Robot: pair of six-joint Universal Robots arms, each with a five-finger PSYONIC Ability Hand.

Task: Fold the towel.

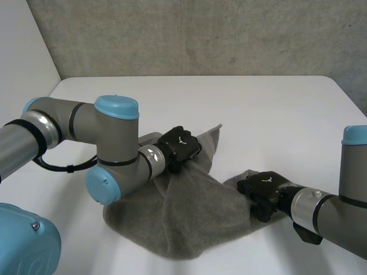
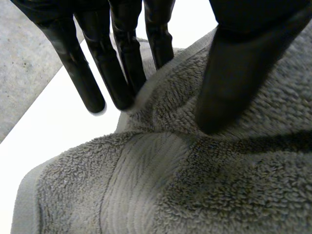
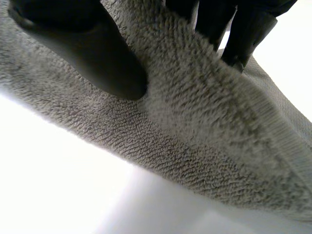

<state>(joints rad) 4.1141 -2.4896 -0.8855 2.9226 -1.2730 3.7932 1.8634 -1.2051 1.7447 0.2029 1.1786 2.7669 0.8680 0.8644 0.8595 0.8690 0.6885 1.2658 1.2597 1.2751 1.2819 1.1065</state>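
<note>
Fingers (image 2: pixel 122 73) of left hand (image 1: pixel 180 146) are straight and pinch a raised fold of the grey towel (image 1: pixel 189 217) against the thumb (image 2: pixel 234 83). (Its wrist view shows the ridge btwn them; head view gives just the hand's back at the towel's far corner, which peaks up beside it.) Right hand (image 1: pixel 261 186) grips the towel's right-side corner. Its wrist view has thumb (image 3: pixel 87 53) on one face and fingers (image 3: pixel 234 29) on the other, w/ the hemmed edge running past them. Rest of towel lies rumpled on the white tabletop (image 1: pixel 258 109) btwn the two hands, w/ a crease down the middle.
</note>
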